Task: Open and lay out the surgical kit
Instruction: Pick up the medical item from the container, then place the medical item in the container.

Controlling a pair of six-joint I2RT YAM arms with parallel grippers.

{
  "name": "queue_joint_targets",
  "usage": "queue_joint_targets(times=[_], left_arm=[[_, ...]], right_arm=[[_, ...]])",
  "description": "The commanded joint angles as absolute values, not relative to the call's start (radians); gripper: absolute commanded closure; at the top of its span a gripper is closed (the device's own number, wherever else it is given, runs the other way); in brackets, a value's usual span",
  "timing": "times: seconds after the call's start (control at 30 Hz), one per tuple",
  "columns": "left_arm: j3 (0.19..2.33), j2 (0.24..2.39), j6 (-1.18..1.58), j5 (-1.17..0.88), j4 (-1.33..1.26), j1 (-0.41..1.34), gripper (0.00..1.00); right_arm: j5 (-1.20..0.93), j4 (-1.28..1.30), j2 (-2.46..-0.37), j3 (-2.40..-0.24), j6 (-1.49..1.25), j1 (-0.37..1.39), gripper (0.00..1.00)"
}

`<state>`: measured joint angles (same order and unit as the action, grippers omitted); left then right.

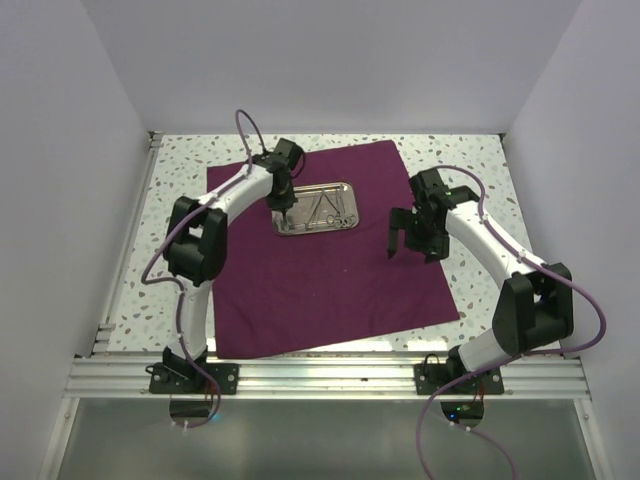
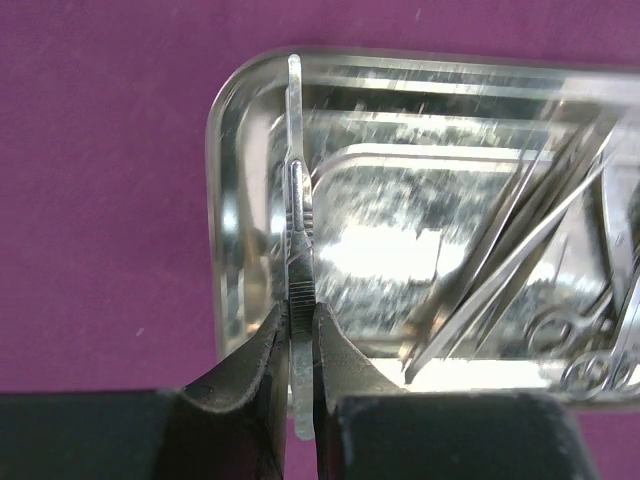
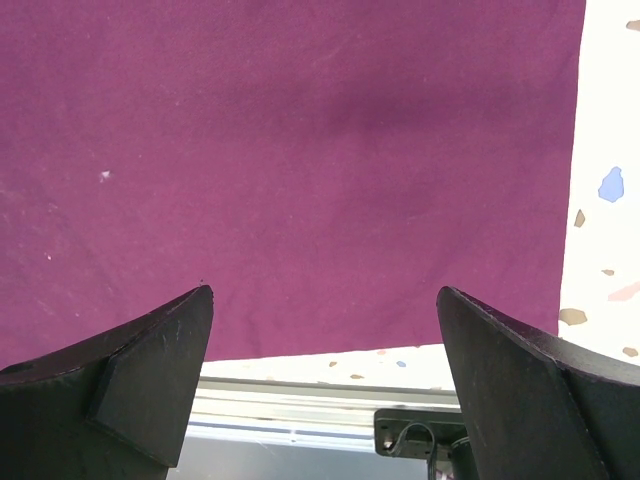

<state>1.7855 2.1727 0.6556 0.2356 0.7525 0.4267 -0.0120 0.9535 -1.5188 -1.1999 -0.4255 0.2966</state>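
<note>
The plum cloth point(image 1: 320, 270) lies spread flat on the table. The shiny steel tray point(image 1: 343, 187) sits on its far middle, with thin silver instruments point(image 1: 325, 210) and ring-handled scissors point(image 2: 590, 365) in it. My left gripper point(image 1: 283, 207) is over the tray's left end, shut on a thin silver tool point(image 2: 298, 240) that stands along the tray's left wall point(image 2: 228, 230). My right gripper point(image 1: 412, 243) is open and empty above the cloth's right part point(image 3: 300, 150), right of the tray.
Speckled white tabletop point(image 1: 480, 180) shows around the cloth. An aluminium rail point(image 1: 330, 375) with both arm bases runs along the near edge. White walls close in the left, right and far sides.
</note>
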Motion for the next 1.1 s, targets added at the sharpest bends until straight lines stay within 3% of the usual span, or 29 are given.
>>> queue_joint_targets(times=[0.0, 0.13, 0.43, 0.57, 0.67, 0.77, 1.07], left_arm=[[1.691, 2.03, 0.6, 0.218, 0.717, 0.426, 1.0], [1.579, 1.98, 0.598, 0.178, 0.64, 0.426, 1.0], [1.695, 2.098, 0.594, 0.147, 0.637, 0.426, 0.9], [1.773, 2.148, 0.591, 0.153, 0.67, 0.426, 0.81], [1.775, 2.151, 0.588, 0.161, 0.67, 0.426, 0.68], [1.769, 2.152, 0.584, 0.163, 0.672, 0.426, 0.64], [1.736, 2.143, 0.589, 0.143, 0.657, 0.451, 0.69]], right_arm=[[-0.023, 0.927, -1.514, -1.195, -0.405, 0.301, 0.02], [-0.04, 0.908, -1.528, -1.174, -0.413, 0.299, 0.02], [-0.045, 0.908, -1.519, -1.172, -0.403, 0.301, 0.02], [-0.04, 0.911, -1.502, -1.148, -0.403, 0.301, 0.02], [-0.038, 0.907, -1.493, -1.135, -0.408, 0.302, 0.02], [-0.035, 0.905, -1.496, -1.134, -0.41, 0.299, 0.02], [-0.031, 0.903, -1.526, -1.15, -0.407, 0.301, 0.02]])
